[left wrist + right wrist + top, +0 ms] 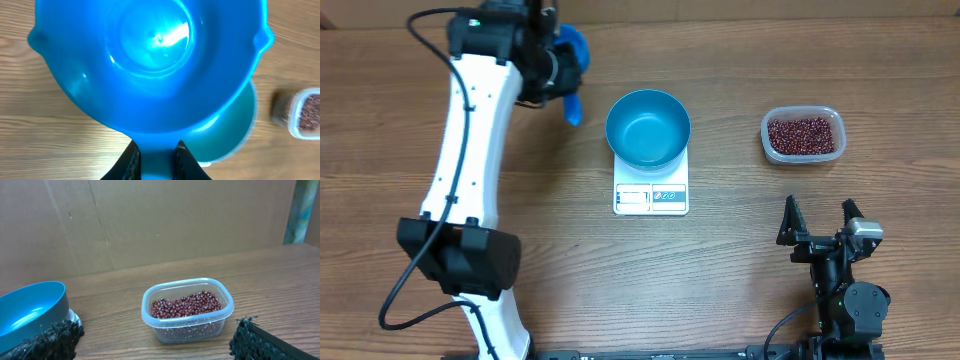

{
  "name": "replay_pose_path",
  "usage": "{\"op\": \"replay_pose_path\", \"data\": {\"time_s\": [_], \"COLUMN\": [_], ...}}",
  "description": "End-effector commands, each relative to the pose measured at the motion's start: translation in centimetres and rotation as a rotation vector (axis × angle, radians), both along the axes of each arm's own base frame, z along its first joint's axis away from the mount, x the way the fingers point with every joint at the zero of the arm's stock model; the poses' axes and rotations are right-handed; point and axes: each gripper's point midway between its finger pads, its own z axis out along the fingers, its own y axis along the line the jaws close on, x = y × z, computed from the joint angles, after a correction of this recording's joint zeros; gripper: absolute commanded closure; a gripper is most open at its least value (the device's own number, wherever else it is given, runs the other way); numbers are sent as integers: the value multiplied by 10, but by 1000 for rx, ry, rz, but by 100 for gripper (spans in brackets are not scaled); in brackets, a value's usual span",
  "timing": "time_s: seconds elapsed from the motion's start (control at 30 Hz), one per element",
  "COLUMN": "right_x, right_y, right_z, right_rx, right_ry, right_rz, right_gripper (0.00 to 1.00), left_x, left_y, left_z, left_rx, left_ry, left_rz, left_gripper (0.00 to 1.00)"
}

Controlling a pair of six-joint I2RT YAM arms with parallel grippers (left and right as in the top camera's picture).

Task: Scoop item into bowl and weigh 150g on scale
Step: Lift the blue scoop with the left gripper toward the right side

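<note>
Scoop [150, 65]: empty, handle clamped narrow in left pincer [156, 159], above far-left table [880, 60].
Right pincer [819, 221]: spread wide, holding nothing.
Beans [804, 134]: all in clear tub [803, 111], right of blue bowl [648, 128]; bowl empty, on scale [651, 197].
Risk: possibly spilled beans from a tilted scoop in transit; skewed reading from a nudged bowl.
Count: one scoop, one bowl, one scale, one tub, two pincers.

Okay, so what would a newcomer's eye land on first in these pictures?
The bright blue bowl, empty, on the white scale at mid-table grabs attention first. To its right sits a clear tub of dark red beans. At the far left, the left gripper is shut on the handle of an empty blue scoop.
</note>
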Motion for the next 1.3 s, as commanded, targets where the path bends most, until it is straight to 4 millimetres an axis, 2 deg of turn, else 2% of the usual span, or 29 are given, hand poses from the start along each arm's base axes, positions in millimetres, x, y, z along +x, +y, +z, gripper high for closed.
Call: {"op": "replay_pose_path", "data": {"time_s": [0.0,0.3,0.47,0.6,0.73,0.97,1.1,1.27], "right_x": [0,0,0,-1,-4,-13,-13,-1], "right_y": [0,0,4,18,19,19,20,28], "right_z": [-1,-1,1,22,40,74,91,112], "right_rx": [-5,-5,3,31,146,219,280,315], "right_ry": [-6,-9,-15,-100,-137,-163,-134,-41], "right_rz": [0,0,27,109,114,121,123,162], "right_gripper": [0,0,0,0,0,0,0,0], "left_x": [-7,-15,-17,-18,-18,-22,-23,-24], "left_y": [-31,-80,-98,-109,-121,-132,-135,-139], "left_z": [24,29,33,35,39,40,40,41], "left_rx": [-63,-144,-201,-232,-266,-311,-329,-354], "left_ry": [-44,-28,-8,-6,-7,25,39,59], "left_rz": [8,64,136,167,195,265,295,342], "left_gripper": [96,96,96,96,96,96,96,96]}}
